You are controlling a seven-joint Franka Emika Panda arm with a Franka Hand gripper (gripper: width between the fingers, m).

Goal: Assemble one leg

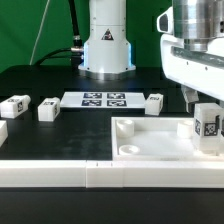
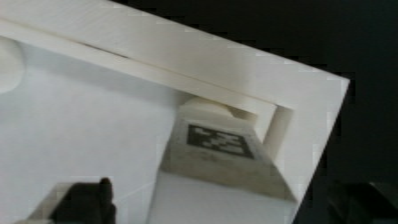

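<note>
My gripper [image 1: 205, 118] is opening around a white leg [image 1: 208, 126] with a black-and-white tag that stands upright at the near right corner of the white tabletop [image 1: 150, 142] in the exterior view. In the wrist view the leg [image 2: 231, 150] sits between my dark fingers [image 2: 86, 200], its far end at the corner socket [image 2: 214, 100] of the tabletop [image 2: 107, 110]. Whether the end is seated in the socket I cannot tell. Four more legs lie on the black table: three at the exterior view's left [image 1: 15, 105] [image 1: 47, 110] and one behind the tabletop [image 1: 153, 101].
The marker board [image 1: 105, 98] lies flat in front of the robot base [image 1: 107, 45]. A long white bar [image 1: 90, 176] runs along the front of the table. A round socket [image 1: 125, 127] shows at the tabletop's far left corner.
</note>
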